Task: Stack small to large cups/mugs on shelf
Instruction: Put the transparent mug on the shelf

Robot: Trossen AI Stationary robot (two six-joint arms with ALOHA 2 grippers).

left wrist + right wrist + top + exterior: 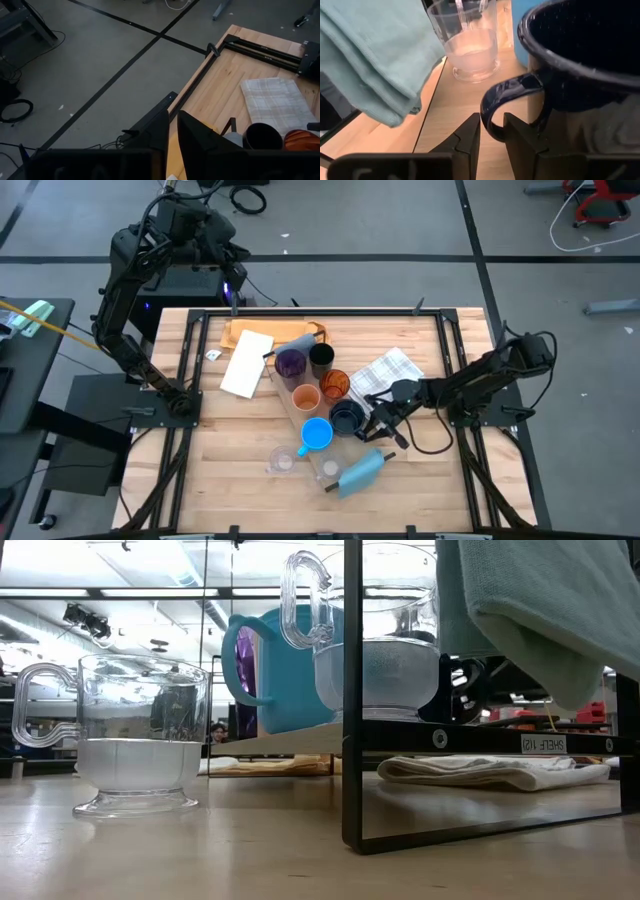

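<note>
The shelf, a pale plank with blue-grey cloth at its near end, lies slantwise mid-table. On it stand a purple tumbler, black cup, two orange cups, dark navy mug, bright blue mug and a clear glass. Another clear glass stands on the table. My right gripper is at the navy mug, part open around its handle. My left gripper is shut and empty, beyond the table's far left corner. My right gripper has the navy mug's handle at the loop's outer curve between its two fingers. The fingers come about level from the table's right side. The mug is upright over the plank; whether its base rests on the plank does not show.
A white checked cloth lies right of the shelf, under my right arm. An orange-brown cloth with a white sheet lies at the far left. The shelf's black frame stands close to the low camera. Bare tabletop shows near left and near right.
</note>
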